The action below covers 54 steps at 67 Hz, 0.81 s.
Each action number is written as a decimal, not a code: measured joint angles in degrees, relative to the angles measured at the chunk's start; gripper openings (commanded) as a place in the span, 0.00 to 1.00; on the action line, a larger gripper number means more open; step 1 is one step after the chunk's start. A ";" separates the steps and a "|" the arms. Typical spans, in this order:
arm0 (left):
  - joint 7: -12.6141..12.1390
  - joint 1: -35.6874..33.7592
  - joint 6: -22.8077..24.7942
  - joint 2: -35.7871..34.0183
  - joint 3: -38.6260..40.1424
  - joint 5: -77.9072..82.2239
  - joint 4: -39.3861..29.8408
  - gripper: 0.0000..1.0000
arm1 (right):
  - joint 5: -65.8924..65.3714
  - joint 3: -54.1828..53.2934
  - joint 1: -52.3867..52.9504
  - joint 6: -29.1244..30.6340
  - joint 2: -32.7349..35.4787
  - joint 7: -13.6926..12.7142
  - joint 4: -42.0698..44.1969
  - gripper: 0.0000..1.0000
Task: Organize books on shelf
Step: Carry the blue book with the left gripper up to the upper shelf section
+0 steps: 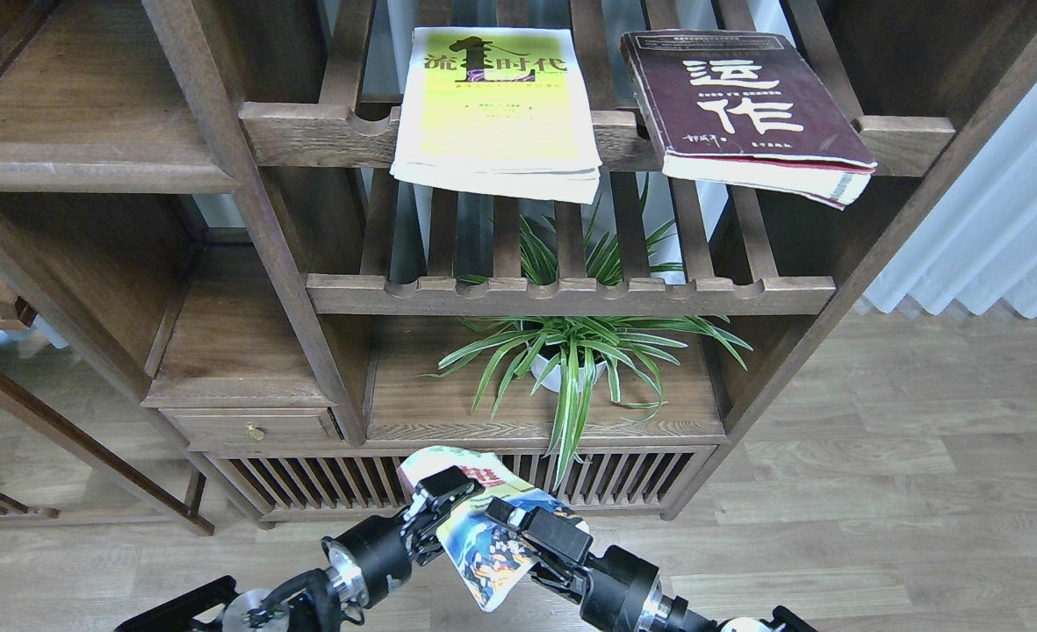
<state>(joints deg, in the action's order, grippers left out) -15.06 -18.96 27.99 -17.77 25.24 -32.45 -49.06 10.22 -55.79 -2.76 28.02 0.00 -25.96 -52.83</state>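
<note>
A large yellow-green book [496, 110] with black characters lies on the upper slatted rack, overhanging its front rail. A thick dark maroon book [746, 110] with white characters lies to its right on the same rack. My left gripper holds a smaller book with a blue picture [474, 527] low in the view, in front of the cabinet base; it is bent and tilted. My left gripper [439, 491] is shut on its left edge. My right gripper [527, 531] is open at its right side. The solid dark brown shelf board [88, 162] is at upper left and bare.
A potted spider plant [571, 360] stands on the low board under the second slatted rack [571, 294]. A small drawer with a brass knob [256, 430] is at lower left. White curtains [1010, 228] hang at right over wood flooring.
</note>
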 measured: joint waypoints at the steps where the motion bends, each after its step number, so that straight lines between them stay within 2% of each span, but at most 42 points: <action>1: -0.01 0.01 0.00 -1.16 0.09 0.19 -0.28 0.00 | -0.01 0.02 0.02 0.00 0.00 0.06 0.15 1.00; 6: -0.02 -0.01 0.00 -6.35 0.63 0.88 -1.58 0.00 | -0.06 0.25 0.10 -0.01 0.00 0.72 0.91 1.00; 7: -0.21 -0.06 0.00 -10.17 0.95 1.25 -2.50 0.00 | -0.09 0.34 0.11 -0.02 0.01 1.13 1.13 1.00; 11: -0.58 -0.14 0.00 -13.17 1.25 1.56 -3.40 0.00 | -0.10 0.41 0.13 -0.02 0.00 1.33 1.20 1.00; 35: -7.03 -1.23 0.00 -36.68 1.87 2.39 -12.95 0.01 | -0.12 0.59 0.13 -0.02 0.01 1.53 1.42 1.00; 44: -9.19 -4.11 0.00 -44.60 2.03 2.40 -16.50 0.02 | -0.12 0.59 0.12 -0.02 0.01 1.53 1.86 1.00; 50: -9.67 -7.18 0.01 -49.08 2.04 2.40 -18.13 0.02 | -0.12 0.57 0.12 -0.02 0.00 1.53 1.99 1.00; 53: -9.76 -9.09 0.01 -51.13 2.04 2.40 -18.59 0.02 | -0.12 0.54 0.12 -0.02 0.01 1.53 2.02 1.00; 54: -9.81 -12.11 0.01 -53.70 2.04 2.40 -18.88 0.02 | -0.12 0.52 0.12 -0.02 0.00 1.53 2.03 1.00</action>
<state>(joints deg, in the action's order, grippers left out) -24.86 -31.06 28.00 -71.46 27.28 -30.05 -67.94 10.10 -55.27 -2.64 28.00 0.00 -24.43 -50.81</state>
